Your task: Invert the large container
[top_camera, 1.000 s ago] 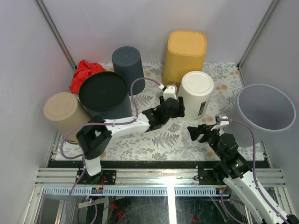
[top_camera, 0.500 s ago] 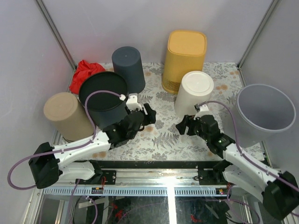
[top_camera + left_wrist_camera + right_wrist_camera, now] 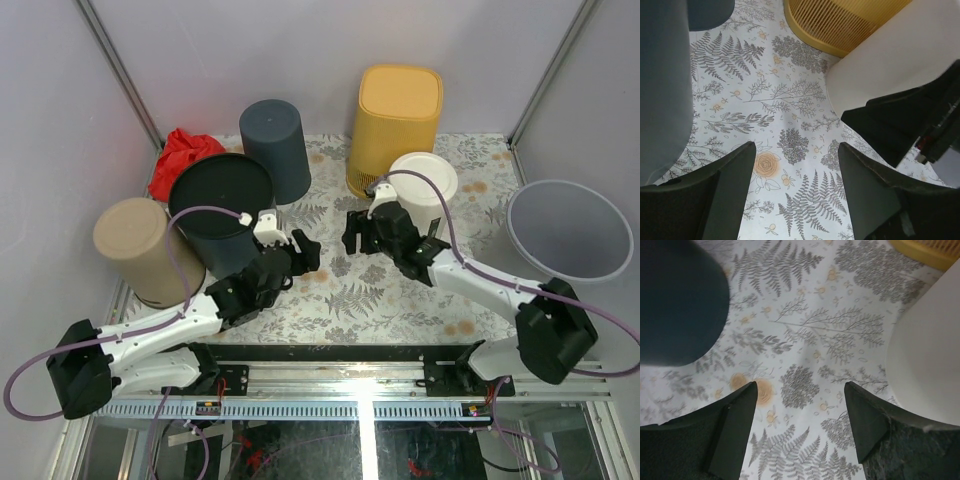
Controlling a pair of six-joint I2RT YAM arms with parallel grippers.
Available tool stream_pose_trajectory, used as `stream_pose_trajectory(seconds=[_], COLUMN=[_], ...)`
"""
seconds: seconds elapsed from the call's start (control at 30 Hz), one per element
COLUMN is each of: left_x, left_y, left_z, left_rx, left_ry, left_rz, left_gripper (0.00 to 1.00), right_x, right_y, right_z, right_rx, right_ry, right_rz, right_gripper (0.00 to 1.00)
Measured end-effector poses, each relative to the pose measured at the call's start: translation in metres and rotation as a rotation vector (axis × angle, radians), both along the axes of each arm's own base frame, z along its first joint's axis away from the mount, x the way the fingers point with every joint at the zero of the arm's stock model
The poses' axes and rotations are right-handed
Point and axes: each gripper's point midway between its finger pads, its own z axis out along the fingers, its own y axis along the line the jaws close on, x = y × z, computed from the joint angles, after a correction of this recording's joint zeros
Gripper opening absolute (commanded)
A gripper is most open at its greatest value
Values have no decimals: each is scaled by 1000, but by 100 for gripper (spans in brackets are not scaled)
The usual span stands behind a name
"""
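Left jaws apart, right jaws apart, both empty over the surface (image 3: 350,295) gap between black bin (image 3: 220,195) and white bin (image 3: 418,192); grey bin (image 3: 570,240) upright at right edge.

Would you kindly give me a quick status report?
Left gripper open, empty. Right gripper open, empty. Grey bin upright, untouched. White bin close beside right gripper.

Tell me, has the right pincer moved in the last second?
Yes. The right pincer swung left and toward the back, from the near side of the white container to its left side.
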Motion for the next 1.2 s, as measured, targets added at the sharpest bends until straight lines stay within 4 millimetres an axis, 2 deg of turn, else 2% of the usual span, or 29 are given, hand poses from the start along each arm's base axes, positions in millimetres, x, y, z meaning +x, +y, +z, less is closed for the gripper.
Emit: stream_pose_trajectory(seconds=[0.17,0.43,0.53,0.7,0.97,1.2], left_x=[1,-1,-1,-2,-2,-1], left_y=[1,4,4,4,3,2], left_z=[0,2,2,2,2,-3], left_rx=[-5,-18,-19,-23,-22,-11], left_ry=[1,-8,-9,-12,-10,-2], left_rz=[-2,-2,-1,-2,-5,-5], left_gripper=[67,67,67,67,67,67], right_x=[21,45,58,83,120,168], right_y=[-5,-33,-54,-106,-146,-186], right_z=[-8,-15,-15,-16,-20,-13], right_rx=[-99,-252,-255,-275,-286,-243], right_ry=[-13,-45,-40,-26,1,13], right_rz=[-66,-177,-237,-362,-426,-497], right_gripper=[79,79,79,79,79,79])
